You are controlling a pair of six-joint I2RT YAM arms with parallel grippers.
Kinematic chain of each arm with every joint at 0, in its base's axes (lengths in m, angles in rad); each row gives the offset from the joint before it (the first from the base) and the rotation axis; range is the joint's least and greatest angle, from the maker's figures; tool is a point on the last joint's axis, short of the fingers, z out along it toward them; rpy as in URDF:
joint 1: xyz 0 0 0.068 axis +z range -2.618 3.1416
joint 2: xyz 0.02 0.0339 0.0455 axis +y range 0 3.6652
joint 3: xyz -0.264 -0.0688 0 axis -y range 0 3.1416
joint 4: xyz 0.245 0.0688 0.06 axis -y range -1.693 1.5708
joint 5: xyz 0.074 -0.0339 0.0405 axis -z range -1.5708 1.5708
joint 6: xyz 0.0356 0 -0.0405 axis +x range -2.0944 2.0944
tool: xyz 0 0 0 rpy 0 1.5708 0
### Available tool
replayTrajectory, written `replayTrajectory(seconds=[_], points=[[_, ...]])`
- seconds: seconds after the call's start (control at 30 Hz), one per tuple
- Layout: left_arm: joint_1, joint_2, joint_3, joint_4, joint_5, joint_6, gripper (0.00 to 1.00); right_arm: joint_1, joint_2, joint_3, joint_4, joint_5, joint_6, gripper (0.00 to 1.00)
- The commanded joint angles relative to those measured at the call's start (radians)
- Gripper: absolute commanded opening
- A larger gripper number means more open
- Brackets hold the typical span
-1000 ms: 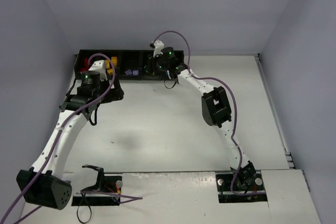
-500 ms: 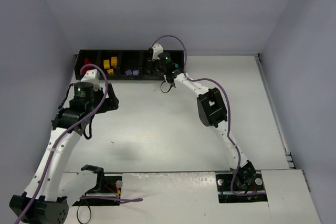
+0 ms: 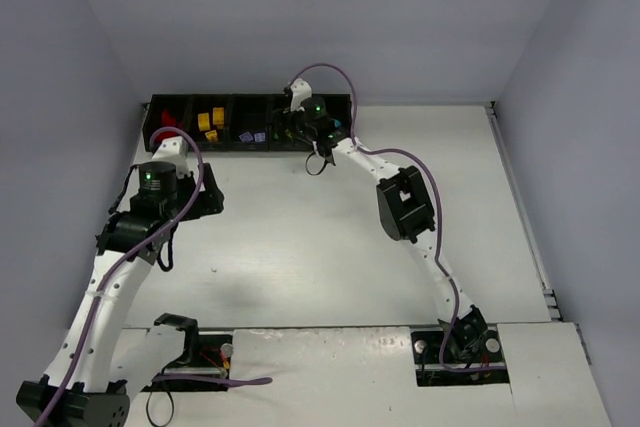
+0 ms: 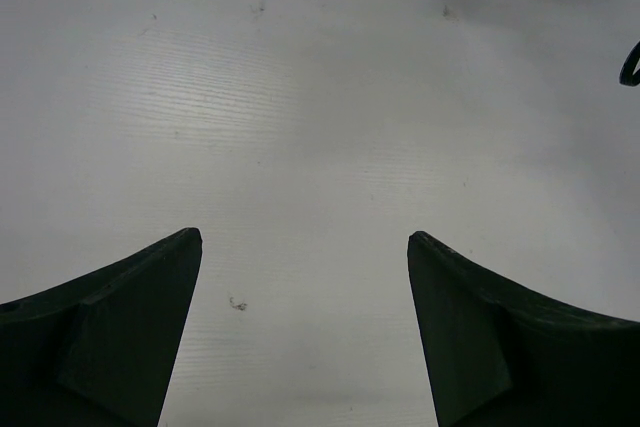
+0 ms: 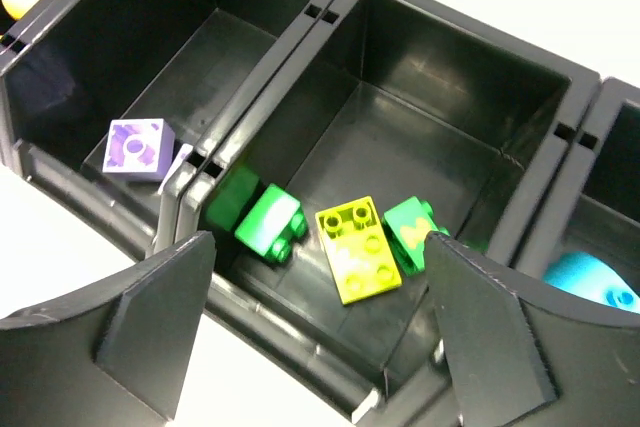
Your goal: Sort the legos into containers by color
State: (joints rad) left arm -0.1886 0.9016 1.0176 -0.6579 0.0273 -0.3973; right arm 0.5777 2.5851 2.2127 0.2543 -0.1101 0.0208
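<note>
Now the right gripper point(image 5: 320, 239), spread and empty, hangs over the green legos point(image 5: 270, 224) lying right beneath it in their compartment point(image 5: 450, 87); best to lift straight up, clearing the walls

**Robotics laboratory test cell.** A plain white table point(image 3: 330, 237) stands enclosed by blank grey-lilac walls point(image 3: 300, 17) at 9, 12 and 3 o'clock. A white left arm point(image 3: 105, 287) and right arm point(image 3: 440, 267) are bolted to base mounts point(image 3: 462, 352) at 6 o'clock. Purple cables point(image 3: 325, 67) loop along both.
</note>
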Motion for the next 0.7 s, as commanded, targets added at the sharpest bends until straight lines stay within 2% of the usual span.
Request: replayTrajectory(seconds=[0.0, 0.03, 0.1, 0.13, 0.27, 0.4, 0.53, 0.57, 0.67], points=[[0.001, -0.046, 0.021, 0.001, -0.007, 0.012, 0.78, 0.007, -0.203, -0.030, 0.071, 0.029, 0.010, 0.84], [0.001, -0.055, 0.022, -0.003, -0.009, 0.017, 0.78, 0.010, -0.230, -0.048, 0.071, 0.048, 0.007, 0.86], [0.000, -0.072, 0.029, -0.017, -0.010, 0.020, 0.78, 0.013, -0.321, -0.114, 0.071, 0.062, 0.004, 0.98], [-0.002, -0.076, 0.033, -0.029, -0.015, 0.021, 0.78, 0.011, -0.357, -0.140, 0.071, 0.076, 0.005, 1.00], [-0.003, -0.111, 0.050, -0.048, -0.029, 0.012, 0.78, 0.011, -0.596, -0.316, 0.071, 0.116, 0.001, 1.00], [-0.002, -0.138, 0.102, -0.083, -0.070, -0.011, 0.78, 0.004, -0.824, -0.569, 0.050, 0.184, 0.005, 1.00], [-0.002, -0.191, 0.139, -0.086, -0.134, -0.021, 0.78, -0.038, -1.122, -0.781, -0.030, 0.240, 0.059, 1.00], [-0.002, -0.217, 0.144, -0.088, -0.156, -0.023, 0.83, -0.050, -1.175, -0.818, -0.053, 0.247, 0.083, 1.00], [-0.002, -0.275, 0.142, -0.108, -0.216, -0.032, 0.86, -0.099, -1.364, -0.926, -0.156, 0.245, 0.099, 1.00]])
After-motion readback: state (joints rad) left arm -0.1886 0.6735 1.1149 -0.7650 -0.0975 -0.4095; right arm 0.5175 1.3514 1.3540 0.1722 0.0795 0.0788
